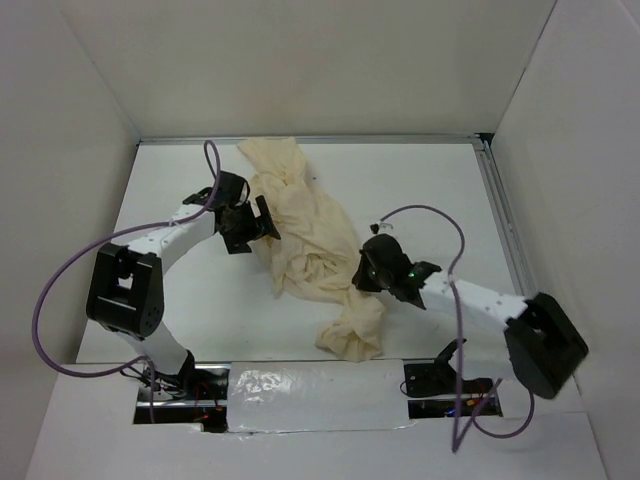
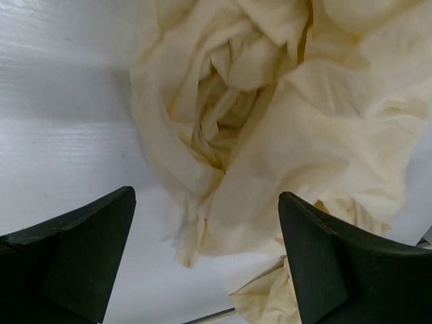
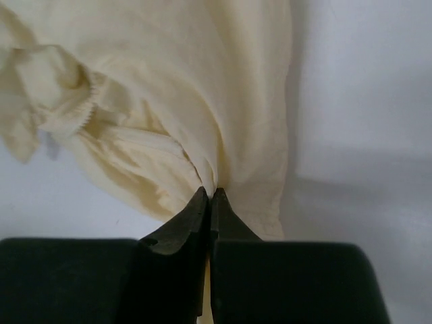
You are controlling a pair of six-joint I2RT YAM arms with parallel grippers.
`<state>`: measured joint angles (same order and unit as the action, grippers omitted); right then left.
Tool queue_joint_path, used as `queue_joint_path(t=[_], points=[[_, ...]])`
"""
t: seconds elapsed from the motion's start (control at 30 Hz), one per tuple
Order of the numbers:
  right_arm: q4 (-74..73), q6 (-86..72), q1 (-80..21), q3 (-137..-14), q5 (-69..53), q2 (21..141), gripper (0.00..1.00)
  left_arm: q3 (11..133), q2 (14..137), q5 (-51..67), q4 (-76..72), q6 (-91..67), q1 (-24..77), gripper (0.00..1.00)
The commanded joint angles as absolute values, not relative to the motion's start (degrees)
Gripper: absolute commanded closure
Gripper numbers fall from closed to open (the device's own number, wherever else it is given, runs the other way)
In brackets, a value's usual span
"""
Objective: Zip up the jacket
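A: Pinching a fold of the jacket (image 1: 310,240) with the right gripper (image 3: 210,194), jaws pressed together on cloth. Lying crumpled along the middle of the table (image 1: 440,190).

B: Hovering the left gripper (image 2: 206,197) spread wide beside the far bunch, gripping nothing. Not seeing any zipper pull. Judging this as the straightening stage. Needing flattening first, then locating both zipper edges.

The jacket (image 2: 304,121) runs off the top and right edges of the left wrist view, and off the top and left edges of the right wrist view. Crumpled folds hide its front, so which fold holds the zipper pull cannot be told. The cloth nipped by the right hand (image 3: 210,192) vanishes between its fingers (image 3: 182,223). From above, the left hand (image 1: 262,225) is a dark mass with its finger gap unreadable.
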<state>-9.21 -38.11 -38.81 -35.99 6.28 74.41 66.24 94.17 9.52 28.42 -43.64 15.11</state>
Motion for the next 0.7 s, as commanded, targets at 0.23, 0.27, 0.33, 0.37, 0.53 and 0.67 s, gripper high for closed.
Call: queue_joint_path(t=[0.23, 0.27, 0.33, 0.37, 0.53, 0.67], points=[[-20.13, -38.50, -42.10, -37.15, 21.09, 52.99, 0.00, 65.65, 88.59, 8.27, 30.41, -44.65, 15.03, 0.01], [-19.95, -37.28, -42.01, -38.92, 22.49, 55.17, 0.00, 65.92, 89.64, 7.48, 30.85, -45.00, 14.94, 0.01], [-19.08, -34.29, -41.92, -45.40, 23.64, 58.60, 0.00, 66.27, 90.79, 7.12, 31.55, -45.44, 14.59, 0.01], [-18.20, -33.58, -41.49, -47.44, 23.73, 62.80, 0.00, 66.53, 91.92, 7.12, 31.55, -45.44, 14.15, 0.01], [-13.90, -31.20, -38.59, -63.67, 15.92, 81.86, 0.00, 68.20, 97.19, 8.17, 30.76, -45.26, 13.36, 0.01], [-16.34, -31.73, -37.62, -77.93, 10.12, 97.97, 0.00, 69.43, 100.54, 8.88, 30.24, -45.00, 13.80, 0.01]])
